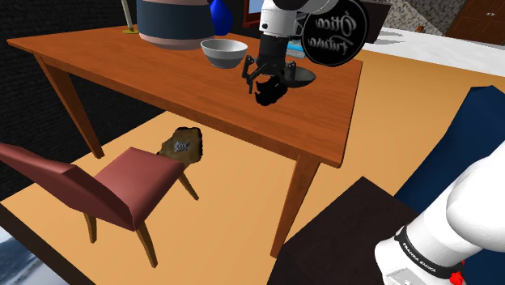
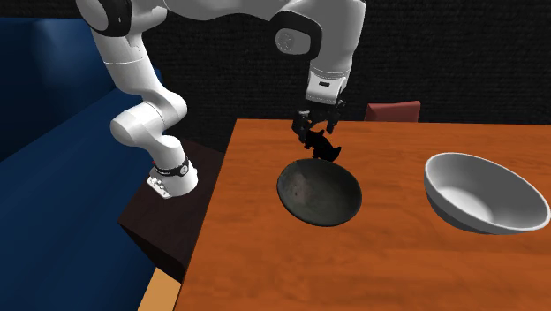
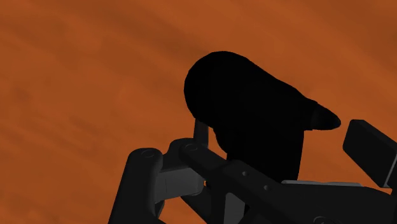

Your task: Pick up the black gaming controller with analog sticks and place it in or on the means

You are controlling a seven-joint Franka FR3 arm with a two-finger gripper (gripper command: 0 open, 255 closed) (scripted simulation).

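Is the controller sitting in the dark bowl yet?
No, the black controller is between the pincer's open fingers, with the wooden table behind it rather than the dark bowl.

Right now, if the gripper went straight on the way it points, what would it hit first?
Probably the black controller: the wrist view shows it between the open fingers, with wood beyond. The dark bowl seems just off that line.

controller (image 1: 270, 95): solid black
gripper (image 1: 268, 81): all black
table (image 1: 146, 69): orange-brown, wood grain
dark bowl (image 2: 320, 193): charcoal, faintly mottled
pale bowl (image 2: 481, 196): plain grey-white
chair (image 1: 121, 182): dull red, brown legs
arm (image 2: 141, 62): white, dark joints
round sign (image 1: 332, 32): black, white script
couch (image 2: 53, 132): deep blue
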